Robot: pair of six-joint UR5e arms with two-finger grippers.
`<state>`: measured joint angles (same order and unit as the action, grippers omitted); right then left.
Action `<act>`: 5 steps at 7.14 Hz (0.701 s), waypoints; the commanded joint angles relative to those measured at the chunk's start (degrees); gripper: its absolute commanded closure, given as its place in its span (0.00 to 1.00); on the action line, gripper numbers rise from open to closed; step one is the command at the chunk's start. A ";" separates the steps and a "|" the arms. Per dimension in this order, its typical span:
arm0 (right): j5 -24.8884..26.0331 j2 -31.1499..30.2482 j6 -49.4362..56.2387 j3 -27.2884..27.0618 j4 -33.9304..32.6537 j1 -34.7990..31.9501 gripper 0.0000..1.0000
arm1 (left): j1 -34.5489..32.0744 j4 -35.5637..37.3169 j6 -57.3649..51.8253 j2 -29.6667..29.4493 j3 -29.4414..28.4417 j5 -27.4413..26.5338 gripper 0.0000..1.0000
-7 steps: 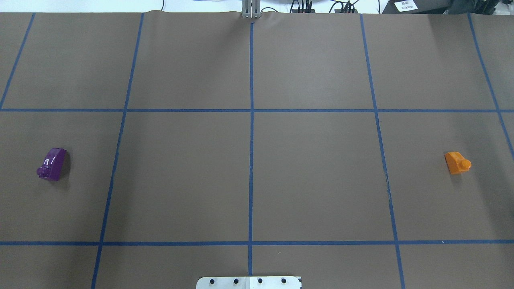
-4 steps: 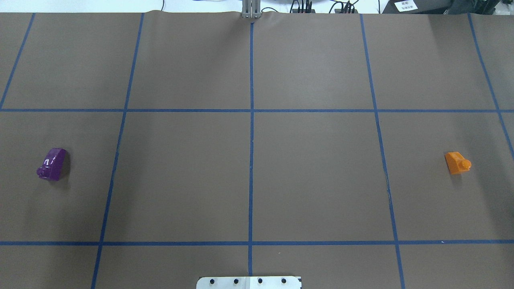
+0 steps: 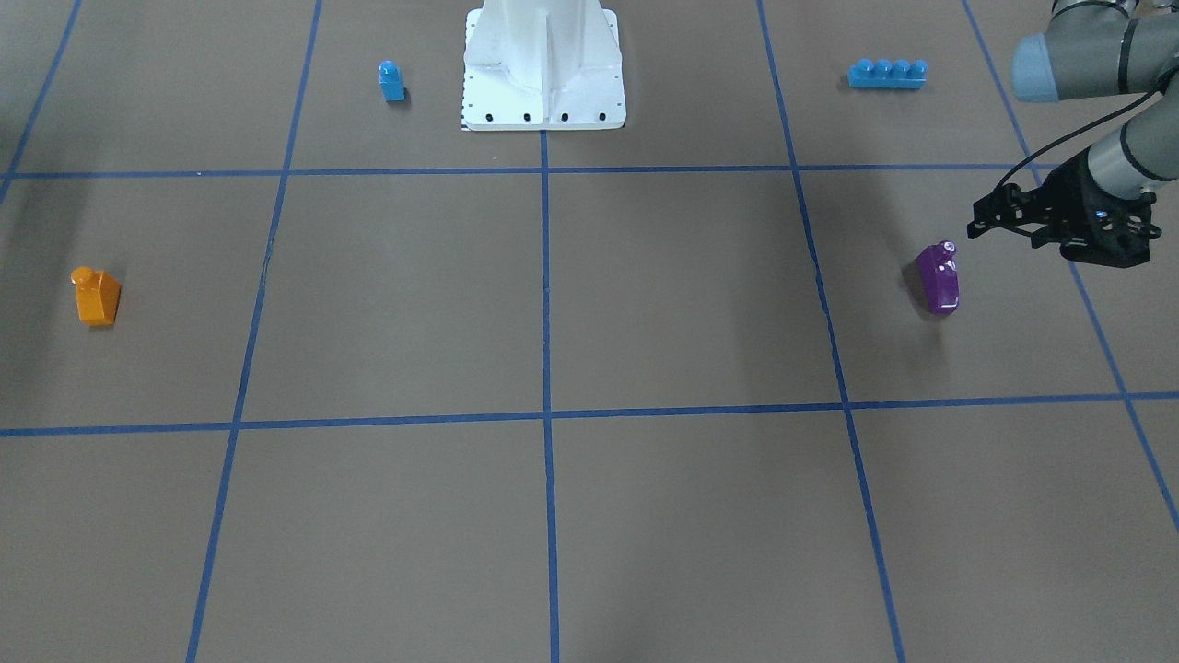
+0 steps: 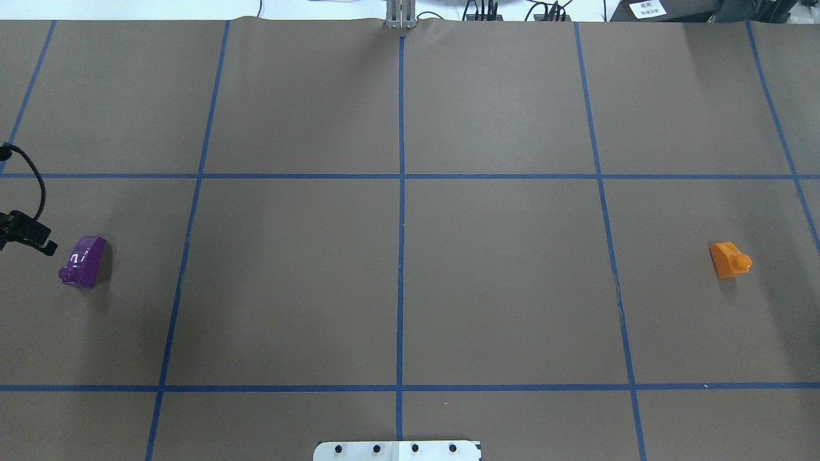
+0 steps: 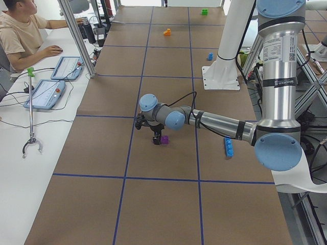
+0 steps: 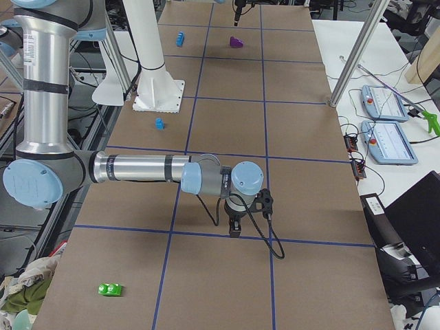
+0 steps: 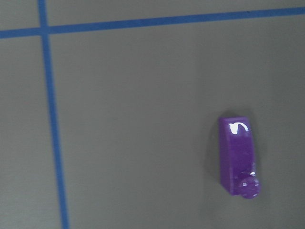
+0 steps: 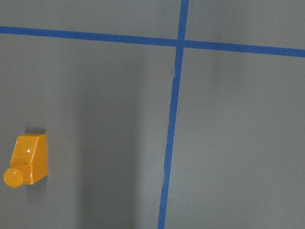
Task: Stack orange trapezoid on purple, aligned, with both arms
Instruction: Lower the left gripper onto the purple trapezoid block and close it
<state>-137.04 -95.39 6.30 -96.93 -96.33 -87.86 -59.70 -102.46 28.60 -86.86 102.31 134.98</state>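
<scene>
1. The table covered in brown paper with a blue tape grid (image 4: 500, 275) holds the two task bricks well apart, one near each end.
2. The grey tubular left arm (image 5: 219, 122) is stretched low over its end of the table. The grey tubular right arm (image 6: 137, 168) is stretched out over the opposite end.
3. The black left gripper (image 3: 990, 216) is held above the paper and carries nothing. Its fingers are spread. The black right gripper (image 6: 234, 228) is open too.
4. The small glossy purple plastic brick with one sloped side (image 7: 237, 155) rests on the paper just beside the left gripper, apart from it. It sits off-centre in the left wrist view, so the step in hand is judged to be the approach. The gripper is best centred over the purple brick first, with the fingers set across the two flat parallel sides. The slope and stud should be left free, so that the brick is not squeezed out or tipped.
5. The small glossy orange plastic trapezoid brick with a round stud (image 8: 29, 164) lies untouched at the right end. It is also off-centre in its wrist view, so the same centring is advised there.
</scene>
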 commanded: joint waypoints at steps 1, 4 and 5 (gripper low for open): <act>-0.07 0.03 0.03 0.25 0.08 0.06 0.00 | 5.20 -6.58 8.02 -2.78 -3.94 -4.90 0.00; -0.15 0.03 0.03 0.25 0.00 0.23 0.00 | 7.74 -6.96 8.04 -2.17 -6.24 -4.73 0.07; -0.15 0.03 0.03 0.34 0.00 0.32 0.00 | 7.84 -6.79 8.13 -2.09 -6.34 -4.64 0.12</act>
<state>-137.19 -95.36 6.33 -96.65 -96.32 -87.67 -52.29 -109.31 36.59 -89.03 96.44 130.18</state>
